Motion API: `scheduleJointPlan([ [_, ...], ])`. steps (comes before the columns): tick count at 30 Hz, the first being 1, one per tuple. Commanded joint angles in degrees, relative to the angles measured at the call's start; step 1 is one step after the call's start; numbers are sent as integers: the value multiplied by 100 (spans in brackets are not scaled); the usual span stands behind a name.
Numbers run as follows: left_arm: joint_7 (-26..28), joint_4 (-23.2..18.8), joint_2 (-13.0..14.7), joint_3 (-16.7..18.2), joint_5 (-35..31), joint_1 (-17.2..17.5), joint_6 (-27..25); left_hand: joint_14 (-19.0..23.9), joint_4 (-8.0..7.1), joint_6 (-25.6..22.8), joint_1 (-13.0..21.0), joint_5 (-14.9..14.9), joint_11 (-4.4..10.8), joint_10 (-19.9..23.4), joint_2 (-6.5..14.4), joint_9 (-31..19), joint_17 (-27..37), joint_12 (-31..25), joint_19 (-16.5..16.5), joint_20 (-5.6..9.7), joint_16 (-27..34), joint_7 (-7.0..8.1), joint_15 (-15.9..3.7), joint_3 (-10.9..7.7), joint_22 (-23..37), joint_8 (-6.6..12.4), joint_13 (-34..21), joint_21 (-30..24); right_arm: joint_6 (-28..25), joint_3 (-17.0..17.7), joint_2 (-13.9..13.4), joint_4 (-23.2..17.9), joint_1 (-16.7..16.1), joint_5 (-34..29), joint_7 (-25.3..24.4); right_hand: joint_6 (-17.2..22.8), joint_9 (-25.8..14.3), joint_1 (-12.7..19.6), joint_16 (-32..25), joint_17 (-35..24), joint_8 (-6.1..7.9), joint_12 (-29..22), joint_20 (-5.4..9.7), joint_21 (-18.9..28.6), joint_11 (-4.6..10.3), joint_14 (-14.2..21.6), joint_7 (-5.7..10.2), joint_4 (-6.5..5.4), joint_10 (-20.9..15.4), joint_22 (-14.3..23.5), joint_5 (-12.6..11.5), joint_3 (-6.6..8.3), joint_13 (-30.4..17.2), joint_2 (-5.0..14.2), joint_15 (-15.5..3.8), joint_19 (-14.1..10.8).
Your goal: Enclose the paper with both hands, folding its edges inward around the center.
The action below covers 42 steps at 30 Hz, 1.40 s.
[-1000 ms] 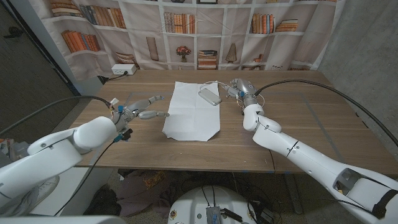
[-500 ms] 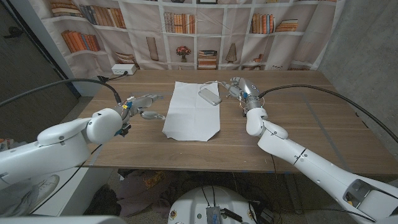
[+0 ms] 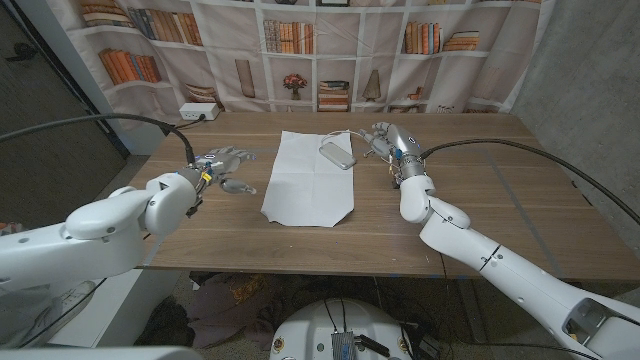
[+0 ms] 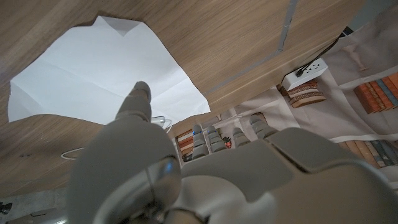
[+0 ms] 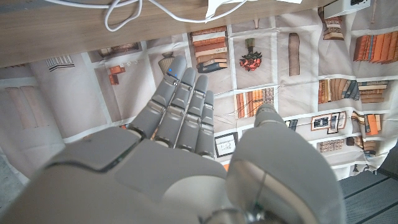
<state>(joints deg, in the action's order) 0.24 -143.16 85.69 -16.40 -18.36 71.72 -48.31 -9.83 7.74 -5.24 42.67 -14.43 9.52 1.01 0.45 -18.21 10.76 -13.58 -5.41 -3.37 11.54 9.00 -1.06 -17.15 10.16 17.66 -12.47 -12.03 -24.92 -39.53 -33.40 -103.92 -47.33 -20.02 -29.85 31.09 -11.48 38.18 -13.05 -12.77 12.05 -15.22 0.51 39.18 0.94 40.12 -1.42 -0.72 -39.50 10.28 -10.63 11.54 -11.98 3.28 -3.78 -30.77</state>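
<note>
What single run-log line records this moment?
stage: approach | left hand: open, beside the white creased paper sheet, apart | right hand: part open, near paper's far right corner | paper: unfolded on wooden table

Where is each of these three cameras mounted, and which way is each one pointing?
Head view: on the robot's head, looking down at the table, the paper and both arms, with the left hand and right hand.
Left wrist view: on the left wrist, looking along the left hand toward the paper, picture upside down.
Right wrist view: on the right wrist, looking along the right hand at the bookshelf backdrop.
Shared: head and left wrist views both show the paper.
</note>
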Motion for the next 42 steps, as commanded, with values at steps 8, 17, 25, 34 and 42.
scheduleJointPlan([
  [8, -750, 242, 105, -255, -1959, 140, 551, -326, -57, -385, 203, -259, -134, -166, 31, -103, 44, 128, 164, 128, -24, 348, -82, 136, 27, 285, -21, -6, 20, 103, -3, -78, -107, -110, 4, -3, -16, -37, 5, -8, -12, 26, 7, -24, 8, -13, -10, 9, 15, 5, 2, -1, 6, 18, -235, -20],
  [17, -1228, 504, -341, -679, -2682, -274, 946, -319, -46, -501, 333, -355, -145, -126, 126, -47, 41, 103, 183, 154, -24, 336, -56, 121, 24, 277, -7, 2, -19, 153, -27, -125, -161, -141, -17, 5, -16, -33, 8, -2, -11, 30, 14, -39, 5, -12, -7, 18, 9, 5, 0, 2, 11, 23, -250, -19],
  [25, -1667, 669, -574, -787, -3032, -477, 1369, -325, -67, -950, 339, -439, -87, -69, 70, -2, 37, 81, 177, 196, -28, 341, -99, 220, 20, 409, 6, 22, 3, 165, -26, -117, -172, -164, -38, 13, -16, -27, 10, 5, -9, 36, 19, -53, 9, -7, 0, 28, 8, 5, -2, 5, 16, 26, -256, -21],
  [34, -1958, 802, -787, -826, -3331, -555, 1769, -329, -91, -1355, 310, -521, -74, 12, -34, 53, 36, 59, 160, 232, -28, 341, -147, 352, 19, 519, 18, 40, -22, 179, -15, -122, -191, -182, -57, 32, -16, -21, 17, 12, -4, 40, 19, -70, 17, -14, -5, 39, 2, 5, -3, 7, 20, 26, -252, -13],
  [42, -1956, 901, -994, -836, -3694, -477, 1953, -341, -86, -1574, 319, -577, -50, 80, -113, 99, 36, 43, 160, 274, -28, 344, -163, 433, 19, 568, 26, 43, -49, 200, -26, -136, -212, -182, -59, 37, -16, -21, 20, 16, -4, 40, 20, -82, 7, -16, -6, 44, -7, 5, -3, 7, 22, 25, -250, -11],
])
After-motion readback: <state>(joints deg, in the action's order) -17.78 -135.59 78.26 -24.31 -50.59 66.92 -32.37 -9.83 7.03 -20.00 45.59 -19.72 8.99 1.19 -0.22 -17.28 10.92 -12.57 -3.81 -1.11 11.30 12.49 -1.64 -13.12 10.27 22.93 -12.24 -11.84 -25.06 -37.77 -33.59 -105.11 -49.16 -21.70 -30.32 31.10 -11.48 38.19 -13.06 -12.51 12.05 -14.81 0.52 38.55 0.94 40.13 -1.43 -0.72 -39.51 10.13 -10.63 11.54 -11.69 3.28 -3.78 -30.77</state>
